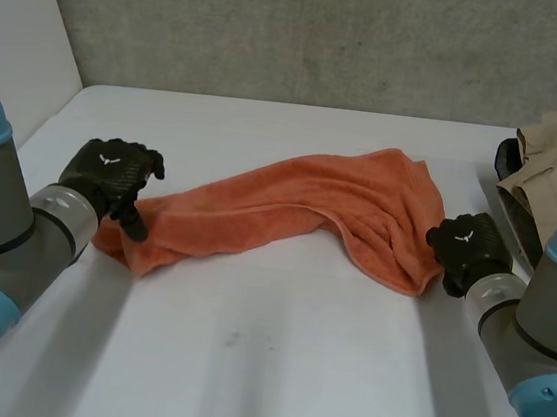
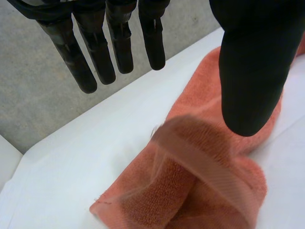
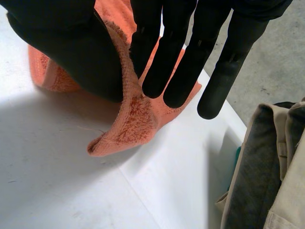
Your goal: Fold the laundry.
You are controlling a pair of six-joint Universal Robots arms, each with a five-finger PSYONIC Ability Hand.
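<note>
Currently the orange towel (image 1: 293, 210) lies bunched across mid-frame on the tabletop (image 1: 260, 368), right hand (image 1: 469, 246) pinching its right-end hem, left hand (image 1: 112, 171) unclenched, holding nothing, over the left end, likely both placed to stretch it flat for folding.

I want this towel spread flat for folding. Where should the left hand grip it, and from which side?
Probably the hemmed end of the orange towel, from above: the hem band rises in a ridge under the left hand, easy for fingers to pinch; the middle is bunched.
</note>
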